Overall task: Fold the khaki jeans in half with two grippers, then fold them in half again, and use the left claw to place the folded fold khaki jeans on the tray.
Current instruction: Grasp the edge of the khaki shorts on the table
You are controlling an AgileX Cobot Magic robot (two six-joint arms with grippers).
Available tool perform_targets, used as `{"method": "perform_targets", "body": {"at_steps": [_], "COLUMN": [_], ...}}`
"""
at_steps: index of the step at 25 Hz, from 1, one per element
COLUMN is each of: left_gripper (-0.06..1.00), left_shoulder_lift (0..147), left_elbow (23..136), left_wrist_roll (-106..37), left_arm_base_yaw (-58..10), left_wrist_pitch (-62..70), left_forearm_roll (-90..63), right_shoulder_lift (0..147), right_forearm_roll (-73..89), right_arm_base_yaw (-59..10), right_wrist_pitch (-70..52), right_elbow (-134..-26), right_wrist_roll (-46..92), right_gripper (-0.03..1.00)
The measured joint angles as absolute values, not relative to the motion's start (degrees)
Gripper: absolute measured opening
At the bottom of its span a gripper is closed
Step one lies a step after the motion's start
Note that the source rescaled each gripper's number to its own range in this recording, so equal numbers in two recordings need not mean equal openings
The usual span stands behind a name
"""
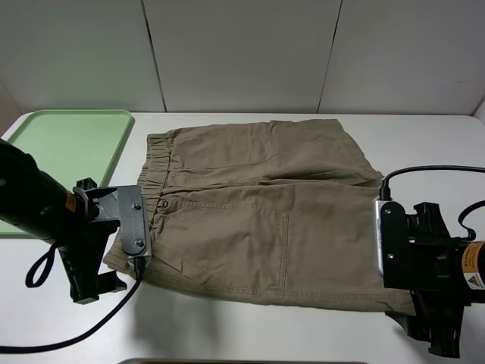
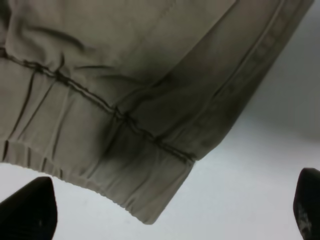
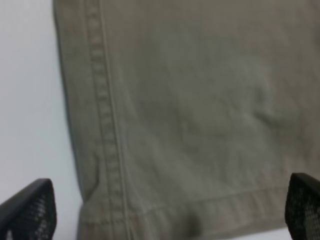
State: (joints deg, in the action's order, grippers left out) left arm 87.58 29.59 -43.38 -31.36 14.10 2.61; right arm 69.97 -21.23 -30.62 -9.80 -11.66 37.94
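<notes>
- My left tool (image 2: 168, 205) hangs with its jaws wide apart, empty, over the near waistband corner of the shorts (image 1: 258, 205).
- My right tool (image 3: 167, 205) gapes wide over the near hem corner, gripping nothing.
- The shorts lie flat on the bench (image 1: 227, 326), just beside the tray (image 1: 68, 144).

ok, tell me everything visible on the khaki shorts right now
The khaki-tan cotton shorts lie spread flat, unfolded, on the white table. Their gathered elastic waistband points toward the mint-green plastic tray, and the leg hems lie opposite. Patch pockets and stitched seams show. The black left hand is open at the near waistband corner, the black right hand open at the near hem corner; neither grips.
</notes>
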Motion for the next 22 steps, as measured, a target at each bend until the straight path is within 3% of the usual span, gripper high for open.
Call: {"method": "perform_targets", "body": {"at_steps": [17, 20, 22], "left_gripper": [0.94, 0.94, 0.93], "left_shoulder_lift": [87.6, 87.6, 87.6], "left_elbow": [29.6, 29.6, 29.6], "left_wrist_roll": [-45.8, -45.8, -45.8], "left_arm_base_yaw": [-31.4, -31.4, -31.4], "left_wrist_pitch": [13.3, 13.1, 13.1], "left_forearm_roll": [2.6, 2.6, 2.6], "right_shoulder_lift": [89.5, 90.5, 91.0], "right_forearm_roll": [-21.2, -21.2, -21.2], "right_arm_base_yaw": [-30.6, -30.8, -31.0], "right_wrist_pitch": [3.6, 5.1, 5.2], "right_elbow": [-14.3, -14.3, -14.2], "right_wrist_roll": [37.3, 37.1, 37.0], "right_gripper": [0.99, 0.80, 0.59]}}
